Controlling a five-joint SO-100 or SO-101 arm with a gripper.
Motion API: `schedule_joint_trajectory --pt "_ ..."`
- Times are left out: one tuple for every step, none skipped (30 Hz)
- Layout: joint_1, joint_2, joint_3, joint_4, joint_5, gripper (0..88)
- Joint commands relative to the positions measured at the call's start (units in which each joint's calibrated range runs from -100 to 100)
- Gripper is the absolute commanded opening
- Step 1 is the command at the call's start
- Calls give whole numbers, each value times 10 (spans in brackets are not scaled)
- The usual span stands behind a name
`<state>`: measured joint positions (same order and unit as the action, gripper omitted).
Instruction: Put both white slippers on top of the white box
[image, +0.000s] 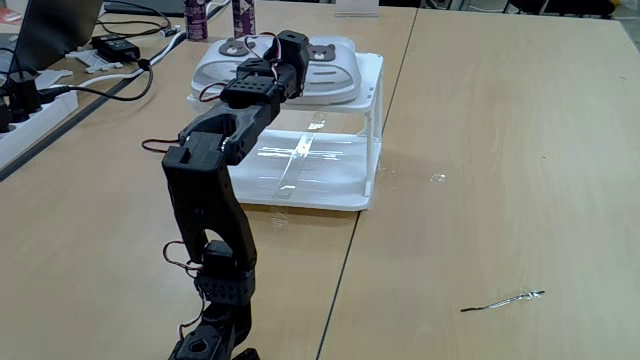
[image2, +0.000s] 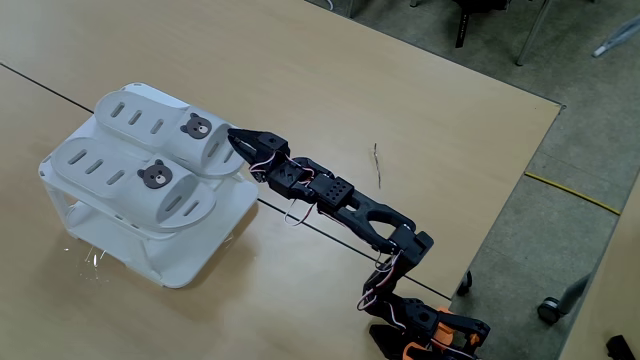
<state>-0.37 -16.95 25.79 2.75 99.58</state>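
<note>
Atop white box, bear-badged white slippers

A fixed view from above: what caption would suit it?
Both white slippers sit side by side atop the white box, the arm's tool at one slipper's edge.

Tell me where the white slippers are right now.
Both white slippers lie side by side on top of the white box, at the left of a fixed view, with the gripper at the farther slipper's edge.
</note>
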Motion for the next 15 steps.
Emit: schedule_joint_trajectory --pt "0 -50 -118 -22 4 7" --pt "0 -50 -142 -48 4 7" --pt "1 -50 -163 -80 4 7" --pt "3 -51 -183 -108 4 7" --pt "5 -61 -212 -121 4 7" --pt "5 -79 -234 -121 4 7" --pt "5 -113 -243 -121 4 7" --pt "5 -142 -243 -121 4 7" --pt "5 -175 -242 -121 4 7" --pt "5 -206 -241 -120 4 7" --pt "5 -234 -241 -120 4 7" --pt "5 -259 -241 -120 4 7" --pt "5 -283 -241 -120 4 7" --pt "5 -305 -241 -121 4 7" --pt "6 -332 -241 -126 4 7"
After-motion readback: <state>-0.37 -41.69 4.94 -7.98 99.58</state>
